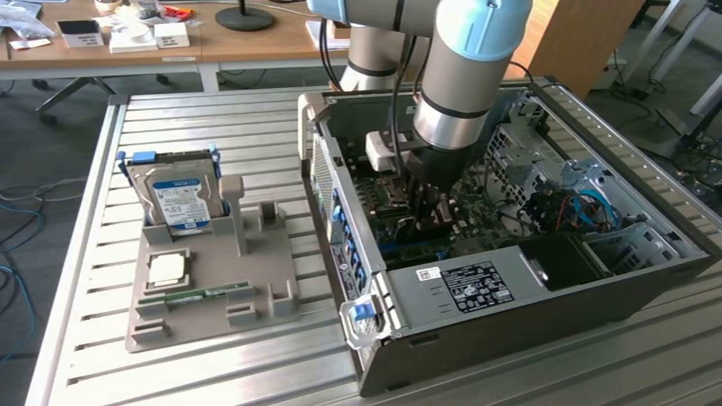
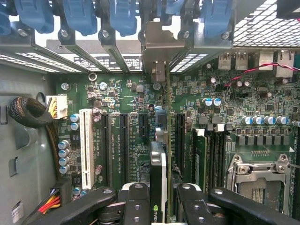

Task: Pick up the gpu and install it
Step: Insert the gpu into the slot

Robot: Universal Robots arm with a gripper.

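The gpu is gripped edge-on by the gripper, deep inside the computer case, bracket end at the case's rear edge; it seems to be pressed into a motherboard slot.

black gpu, green motherboard, blue latches

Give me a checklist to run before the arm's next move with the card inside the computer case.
1. Grip: the gripper clamps the graphics card from both sides: ok.
2. Card upright, edge-on over the motherboard: ok.
3. Bracket stands at the rear slot openings: ok.
4. Card fully seated in its slot: cannot tell.
5. Red-white wire lies apart from the card: ok.
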